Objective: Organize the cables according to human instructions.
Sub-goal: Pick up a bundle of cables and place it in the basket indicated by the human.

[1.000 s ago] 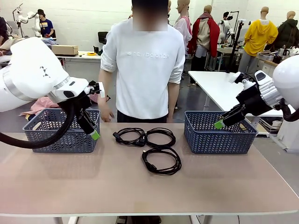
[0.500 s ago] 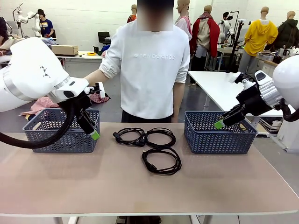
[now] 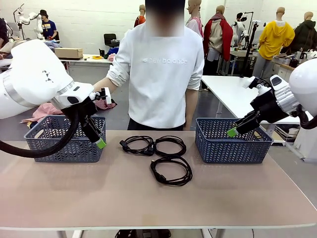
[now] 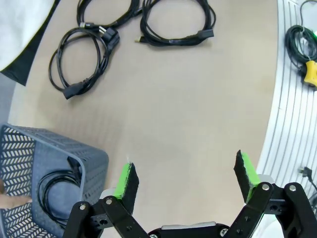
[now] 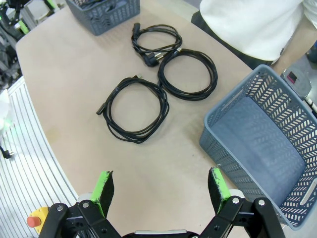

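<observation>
Left jaws hang wide and empty over the bare surface (image 4: 198, 99). The left basket (image 4: 59, 141) sits just beside one pad, one coil (image 4: 57, 196) lying inside it. Right jaws are wide and empty too, with the right basket (image 5: 233, 99) close on one side, nothing in it. Three coils (image 3: 171, 146) lie loose ahead of both. The near coil (image 5: 138, 110) is straight out from the right jaws: round, no real long axis, plug end trailing. Either arm looks about equally near. The person's shirt (image 3: 161, 60) reads "new balance".
</observation>
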Controlling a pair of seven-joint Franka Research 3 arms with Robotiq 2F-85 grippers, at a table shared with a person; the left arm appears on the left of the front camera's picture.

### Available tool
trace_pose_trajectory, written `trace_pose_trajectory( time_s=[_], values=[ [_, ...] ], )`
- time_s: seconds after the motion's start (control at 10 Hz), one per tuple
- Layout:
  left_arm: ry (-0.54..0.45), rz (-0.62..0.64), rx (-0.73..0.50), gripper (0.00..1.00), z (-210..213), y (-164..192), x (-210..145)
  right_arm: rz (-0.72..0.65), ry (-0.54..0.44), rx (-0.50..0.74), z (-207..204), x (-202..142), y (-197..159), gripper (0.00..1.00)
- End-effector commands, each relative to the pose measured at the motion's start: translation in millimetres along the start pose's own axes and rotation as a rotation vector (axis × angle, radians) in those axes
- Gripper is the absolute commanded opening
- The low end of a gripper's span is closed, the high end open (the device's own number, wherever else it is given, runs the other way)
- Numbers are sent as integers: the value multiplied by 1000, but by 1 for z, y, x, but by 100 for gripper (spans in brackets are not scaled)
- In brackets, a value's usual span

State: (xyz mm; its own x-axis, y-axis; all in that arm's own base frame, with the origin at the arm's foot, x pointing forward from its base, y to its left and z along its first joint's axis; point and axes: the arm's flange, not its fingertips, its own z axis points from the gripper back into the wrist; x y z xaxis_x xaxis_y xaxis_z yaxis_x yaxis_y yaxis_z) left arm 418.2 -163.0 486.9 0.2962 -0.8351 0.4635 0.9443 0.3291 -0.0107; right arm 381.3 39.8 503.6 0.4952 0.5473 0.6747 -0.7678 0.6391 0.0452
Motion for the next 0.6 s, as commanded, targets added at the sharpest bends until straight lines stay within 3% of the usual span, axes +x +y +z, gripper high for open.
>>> trace_pose_trajectory(
  time_s=[0.0, 0.4, 0.5],
  values=[
    [1, 2, -6, 100, 4, 2, 1, 20, -22, 14, -1, -1, -2, 100],
    [0, 0, 0, 100, 0, 0, 0, 20, -22, 14, -1, -1, -2, 100],
    [40, -86, 26, 100, -4, 8, 12, 20, -22, 14, -1, -1, -2, 100]
  ],
)
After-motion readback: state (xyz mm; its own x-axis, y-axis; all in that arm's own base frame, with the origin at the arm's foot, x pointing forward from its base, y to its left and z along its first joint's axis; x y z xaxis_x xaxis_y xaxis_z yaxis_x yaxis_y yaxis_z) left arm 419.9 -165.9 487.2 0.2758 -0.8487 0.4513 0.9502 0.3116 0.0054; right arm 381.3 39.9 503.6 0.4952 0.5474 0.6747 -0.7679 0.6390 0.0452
